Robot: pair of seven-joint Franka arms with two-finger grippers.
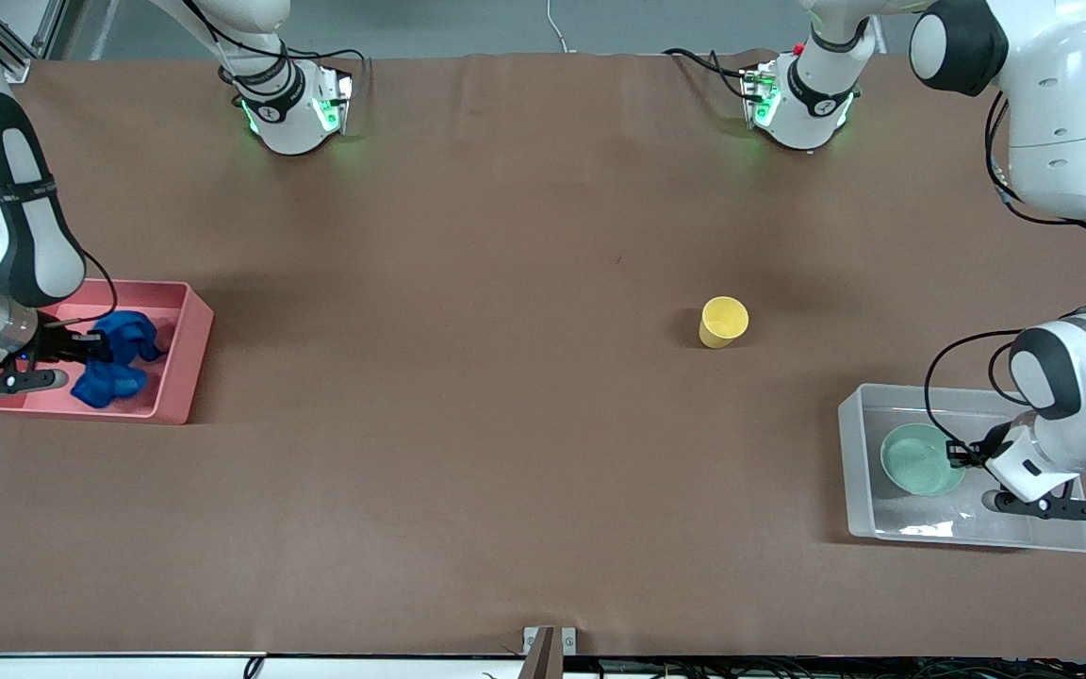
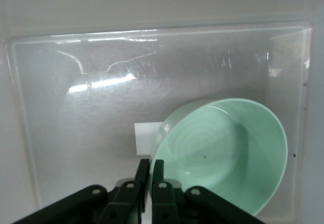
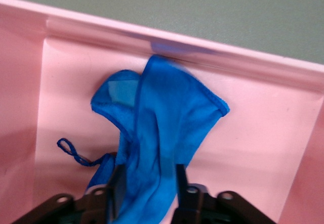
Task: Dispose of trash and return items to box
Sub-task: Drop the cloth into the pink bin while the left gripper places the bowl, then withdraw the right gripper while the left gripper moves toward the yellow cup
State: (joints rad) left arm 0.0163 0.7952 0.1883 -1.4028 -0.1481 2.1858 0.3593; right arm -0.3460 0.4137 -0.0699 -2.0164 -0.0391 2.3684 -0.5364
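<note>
The bright-blue fabric wad (image 1: 119,363) lies in the pink bin (image 1: 187,358) at the right arm's end. My right gripper (image 1: 100,347) is low in that bin. In the right wrist view its fingers (image 3: 117,183) stand apart on either side of the wad (image 3: 162,118), a gap showing at one finger, and the string trails beside. The mint-green bowl (image 1: 920,459) is inside the clear box (image 1: 859,471). My left gripper (image 2: 151,169) is barely open at the bowl's rim (image 2: 163,133), next to the white label (image 2: 146,138). The yellow cup (image 1: 723,322) stands upright alone on the table.
The brown table cloth (image 1: 468,424) spreads between the two bins. The arms' bases (image 1: 293,104) stand along the table edge farthest from the front camera. The pink bin's wall (image 3: 228,57) is close to the right gripper.
</note>
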